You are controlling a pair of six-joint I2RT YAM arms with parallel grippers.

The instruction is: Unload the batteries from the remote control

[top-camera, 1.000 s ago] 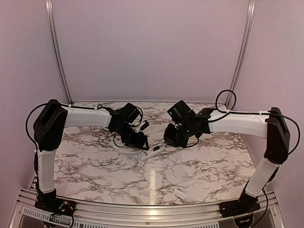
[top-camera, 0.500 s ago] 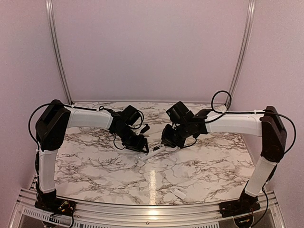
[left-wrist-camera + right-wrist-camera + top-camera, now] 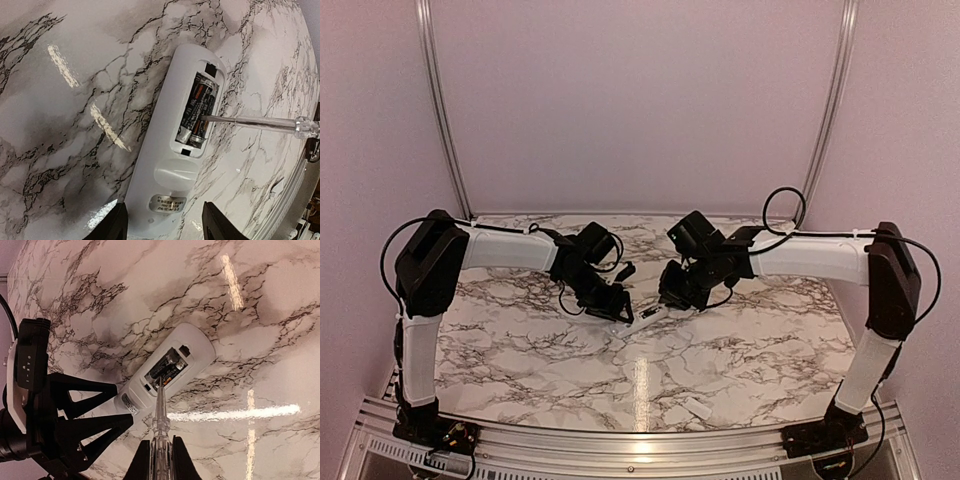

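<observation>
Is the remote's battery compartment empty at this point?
No. In the left wrist view both batteries lie side by side in the open compartment of the remote control, with the thin tool touching them.

The remote (image 3: pixel 150 165) fills the gap of the left end effector (image 3: pixel 164 212), and just ahead of it the tool (image 3: pixel 250 121) slants in onto the batteries (image 3: pixel 196 112). The right end effector (image 3: pixel 161 445) faces it closely; outward of each, the counter (image 3: pixel 520 370) lies open.

Glossy marble-look table (image 3: pixel 60 150) (glare streaks) — smooth white plastic remote control (image 3: pixel 167 172); metal-shafted tool (image 3: pixel 250 122), clear plastic handle.
</observation>
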